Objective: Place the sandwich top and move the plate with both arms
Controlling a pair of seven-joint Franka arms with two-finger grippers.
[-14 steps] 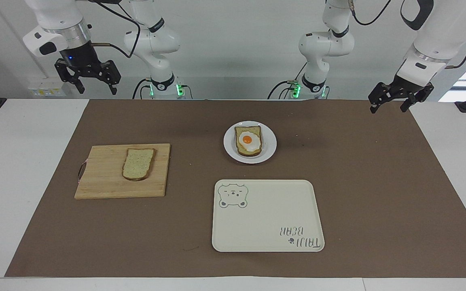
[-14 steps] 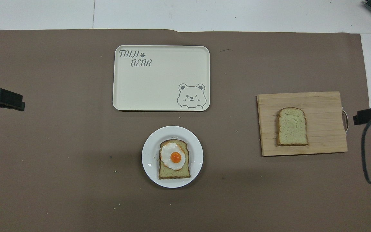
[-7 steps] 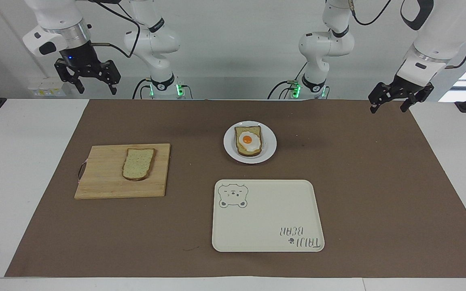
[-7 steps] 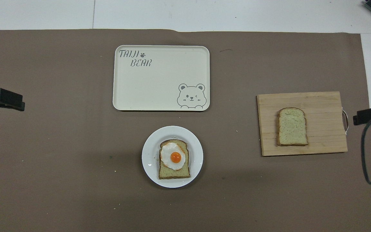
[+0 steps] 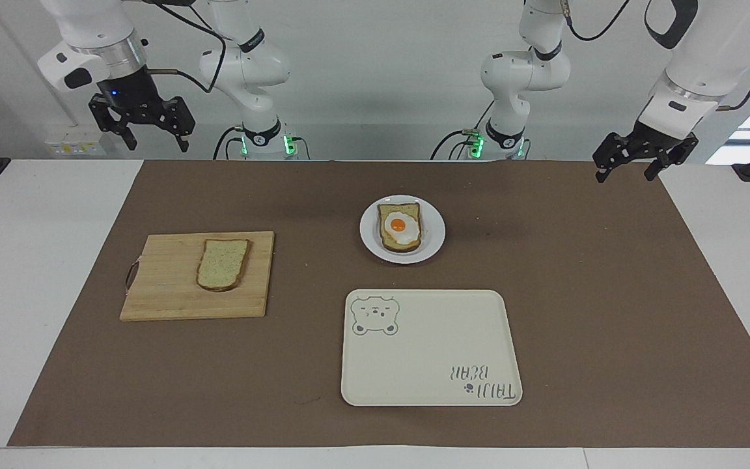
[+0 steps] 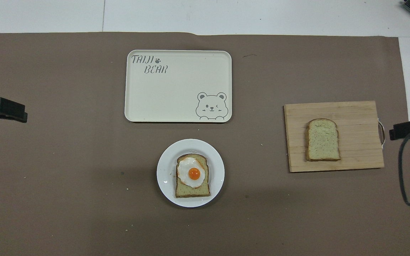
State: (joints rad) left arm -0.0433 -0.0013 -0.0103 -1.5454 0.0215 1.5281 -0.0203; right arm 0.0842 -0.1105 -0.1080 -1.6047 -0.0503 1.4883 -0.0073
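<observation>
— Facing view: where is the top (image 5: 222, 264)?
— On the board (image 5: 166, 286), well apart from the right gripper (image 5: 150, 141), fingers spread.
— Left gripper (image 5: 627, 171)?
— Spread too, holding nothing; plate (image 5: 370, 242) mid-table.

Surface: white table (image 5: 43, 260) | Cover: brown mat (image 5: 609, 293) | On mat: plate (image 5: 433, 242) centre; cream tray (image 5: 427, 365) at plate's 6 o'clock in facing view; wooden board (image 5: 166, 286) toward right arm's end

The sandwich top (image 5: 222, 264), a plain speckled slice, lies flat on the cutting board (image 5: 166, 293) toward the right arm's end. The round white plate (image 5: 433, 229), mid-worktop and nearer the robots than the board, carries the egg-topped slice (image 5: 400, 227).
</observation>
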